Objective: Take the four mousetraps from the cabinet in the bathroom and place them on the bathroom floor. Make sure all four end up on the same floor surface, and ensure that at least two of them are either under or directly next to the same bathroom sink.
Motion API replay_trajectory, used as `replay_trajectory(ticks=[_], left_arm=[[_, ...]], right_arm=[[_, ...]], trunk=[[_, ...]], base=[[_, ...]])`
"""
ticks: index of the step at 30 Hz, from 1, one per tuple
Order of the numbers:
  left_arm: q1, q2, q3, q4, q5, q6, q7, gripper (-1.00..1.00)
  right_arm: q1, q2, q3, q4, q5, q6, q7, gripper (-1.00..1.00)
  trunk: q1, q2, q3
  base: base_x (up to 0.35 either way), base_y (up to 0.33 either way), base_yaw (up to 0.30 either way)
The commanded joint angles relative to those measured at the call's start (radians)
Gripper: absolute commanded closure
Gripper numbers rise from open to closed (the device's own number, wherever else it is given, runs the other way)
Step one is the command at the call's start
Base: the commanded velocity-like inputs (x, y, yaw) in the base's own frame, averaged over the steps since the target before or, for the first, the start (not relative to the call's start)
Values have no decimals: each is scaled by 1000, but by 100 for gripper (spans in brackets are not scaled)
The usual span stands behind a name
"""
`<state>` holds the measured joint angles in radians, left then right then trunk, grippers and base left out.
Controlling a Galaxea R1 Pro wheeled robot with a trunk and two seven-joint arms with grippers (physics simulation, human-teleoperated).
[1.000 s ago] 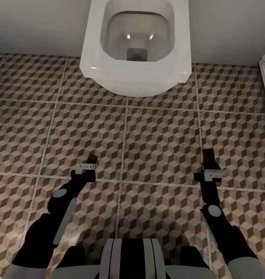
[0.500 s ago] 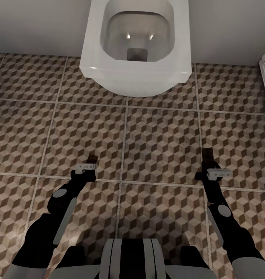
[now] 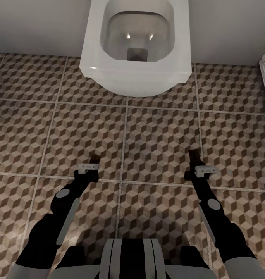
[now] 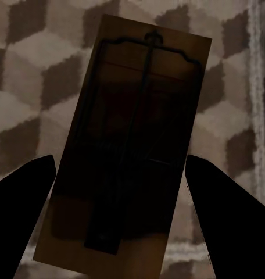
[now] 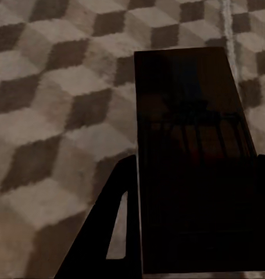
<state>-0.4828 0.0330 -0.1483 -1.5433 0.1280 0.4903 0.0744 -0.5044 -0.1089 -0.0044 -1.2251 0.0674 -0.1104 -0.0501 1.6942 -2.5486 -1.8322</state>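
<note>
Since the earlier frames the right arm has swung inward toward the robot's midline, carrying its load with it, while the left arm has barely shifted and the camera has held its place.

At the left of the head view, the left gripper (image 3: 93, 162) pinches one mousetrap (image 3: 94, 158), a small dark sliver jutting forward past the fingertips. In the left wrist view that mousetrap (image 4: 128, 152) is a tan board with dark wire parts, sitting between the two black fingers (image 4: 23, 200), which stand at either long edge; its long axis runs along the fingers, slightly tilted, pointing away from the wrist toward the toilet (image 3: 134, 46).

Ahead and in the middle, the white toilet hangs from the wall over the bathroom floor (image 3: 159, 131), tiled in a brown, beige and white cube pattern.

At the right, the right gripper (image 3: 194, 162) is closed on a second mousetrap (image 3: 193, 156), which also points forward. In the right wrist view this mousetrap (image 5: 193, 157) looks dark and shadowed, its long axis in line with the fingers (image 5: 106, 232), held above the tiles.

Two mousetraps are in view, one per gripper, both off the floor.
</note>
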Motion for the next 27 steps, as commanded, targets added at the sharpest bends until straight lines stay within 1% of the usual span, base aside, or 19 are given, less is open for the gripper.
replay_trajectory(ticks=[1, 4, 6, 12, 13, 15, 19, 23, 25, 27], left_arm=[[0, 0, -3, -2, 10, 4, 8, 100], [0, 0, -8, -2, 10, 4, 7, 100], [0, 0, -9, -2, 10, 4, 7, 100], [0, 1, -10, -3, 10, 4, 8, 100], [0, 1, -10, -3, 10, 4, 8, 100], [0, 1, -11, -3, 10, 4, 8, 100], [0, 1, -10, -3, 10, 5, 9, 100], [0, 1, -10, -2, 10, 5, 10, 100], [0, 1, -10, -2, 10, 6, 10, 100], [0, 1, -10, -1, 10, 7, 10, 100]], right_arm=[[0, 9, 3, -6, 5, 12, -4, 100], [0, 31, 5, -27, 5, 42, -2, 100], [0, 42, 5, -44, 4, 58, -2, 100], [0, 57, 7, -65, -1, 107, 1, 100], [0, 61, 8, -66, -1, 109, 1, 100], [0, 76, 11, -69, -1, 114, 1, 100], [0, 91, 15, -71, 0, 117, 1, 100], [0, 95, 51, -71, 0, 118, 0, 100], [0, 96, 72, -71, 0, 117, 0, 100], [0, 97, 83, -71, 0, 113, 1, 100]], trunk=[[0, 0, 0], [0, 0, 0], [0, 0, 0], [0, 0, 0], [0, 0, 0], [0, 0, 0], [0, 0, 0], [0, 0, 0], [0, 0, 0], [0, 0, 0]], base=[[0, 0, 0], [0, 0, 0], [0, 0, 0], [0, 0, 0], [0, 0, 0], [0, 0, 0], [0, 0, 0], [28, 0, 0], [172, 0, 0], [265, 0, 0]])
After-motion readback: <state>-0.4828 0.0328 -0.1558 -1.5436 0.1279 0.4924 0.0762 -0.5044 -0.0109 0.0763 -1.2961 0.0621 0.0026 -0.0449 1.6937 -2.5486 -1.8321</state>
